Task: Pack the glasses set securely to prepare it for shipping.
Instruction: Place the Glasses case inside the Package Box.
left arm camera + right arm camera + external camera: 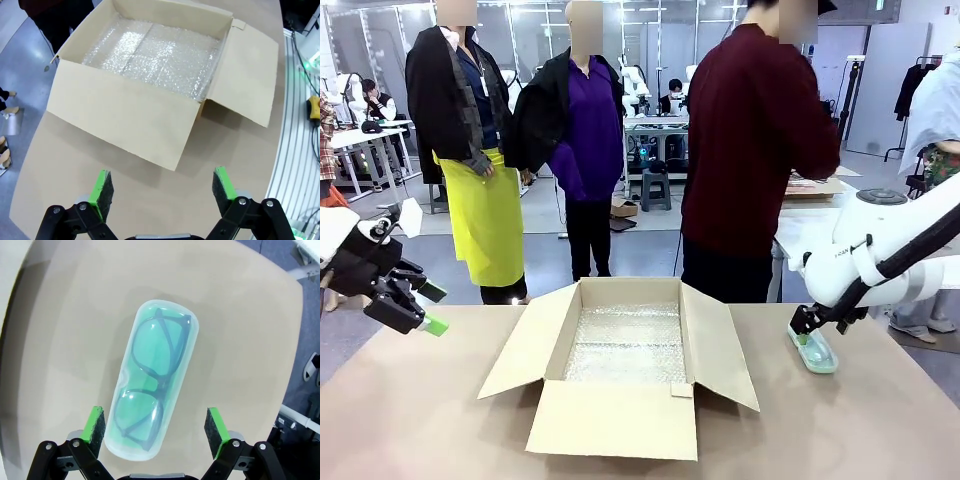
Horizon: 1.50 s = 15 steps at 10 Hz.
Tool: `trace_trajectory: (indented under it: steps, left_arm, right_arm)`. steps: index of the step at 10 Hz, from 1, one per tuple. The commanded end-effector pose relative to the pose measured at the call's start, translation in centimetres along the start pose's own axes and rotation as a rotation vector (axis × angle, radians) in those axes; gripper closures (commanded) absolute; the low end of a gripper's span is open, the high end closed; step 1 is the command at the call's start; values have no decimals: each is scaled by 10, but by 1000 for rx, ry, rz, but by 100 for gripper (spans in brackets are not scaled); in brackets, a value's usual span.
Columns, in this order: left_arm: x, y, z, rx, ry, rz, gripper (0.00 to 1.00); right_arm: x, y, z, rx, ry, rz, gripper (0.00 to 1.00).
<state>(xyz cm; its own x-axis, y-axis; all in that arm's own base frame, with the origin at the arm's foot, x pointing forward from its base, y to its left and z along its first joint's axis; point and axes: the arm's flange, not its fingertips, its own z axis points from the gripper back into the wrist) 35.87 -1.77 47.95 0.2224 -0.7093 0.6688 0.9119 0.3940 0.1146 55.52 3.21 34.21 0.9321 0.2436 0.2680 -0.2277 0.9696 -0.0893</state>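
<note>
A mint-green translucent glasses case [152,380] with dark-framed glasses inside lies flat on the table near its right side, also seen as the case [814,350] in the front view. My right gripper [157,432] hangs open just above it, its green pads on either side of the case's near end without touching it; the front view shows the right gripper [810,325] low over the case. My left gripper [420,308] is open and empty above the table's left edge. In the left wrist view the left gripper [162,187] faces the open cardboard box [120,107].
The cardboard box [620,415] stands in the middle of the table with its flaps spread and bubble wrap [625,345] lining its floor. A person in a dark red top [750,150] stands at the far side. The table edge [295,335] runs close to the case.
</note>
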Motion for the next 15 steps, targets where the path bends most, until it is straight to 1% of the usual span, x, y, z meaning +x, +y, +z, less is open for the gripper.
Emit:
trace_trajectory:
  steps: [1, 4, 5, 7, 8, 9, 10, 11, 13, 14, 15]
  left_arm:
    - [-1, 3, 2, -17, -18, -17, 0]
    - [-1, 3, 2, -17, -18, -17, 0]
    - [-1, 3, 2, -17, -18, -17, 0]
    - [-1, 3, 2, -17, -18, -17, 0]
    - [-1, 3, 2, -17, -18, -17, 0]
    - [-1, 3, 2, -17, -18, -17, 0]
    - [-1, 3, 2, -17, -18, -17, 0]
    - [-1, 3, 2, -17, -18, -17, 0]
    - [-1, 3, 2, -17, -18, -17, 0]
    - [-1, 3, 2, -17, -18, -17, 0]
    - [-1, 3, 2, -17, -18, -17, 0]
  right_arm:
    - [15, 5, -13, 25, 44, -57, 0]
    - [23, 8, -32, 31, 74, -111, 0]
    - [26, 7, -41, 7, 72, -118, 0]
    - [28, 5, -46, 64, 86, -130, 0]
    - [29, 5, -46, 77, 84, -144, 37]
    - [29, 5, -47, 67, 86, -150, 60]
    - [29, 5, -46, 56, 89, -153, 96]
    - [29, 6, -46, 45, 99, -145, 100]
    - [30, 4, -43, 34, 111, -152, 100]
    - [31, 4, -40, 20, 126, -146, 95]
    - [32, 4, -33, 30, 130, -151, 95]
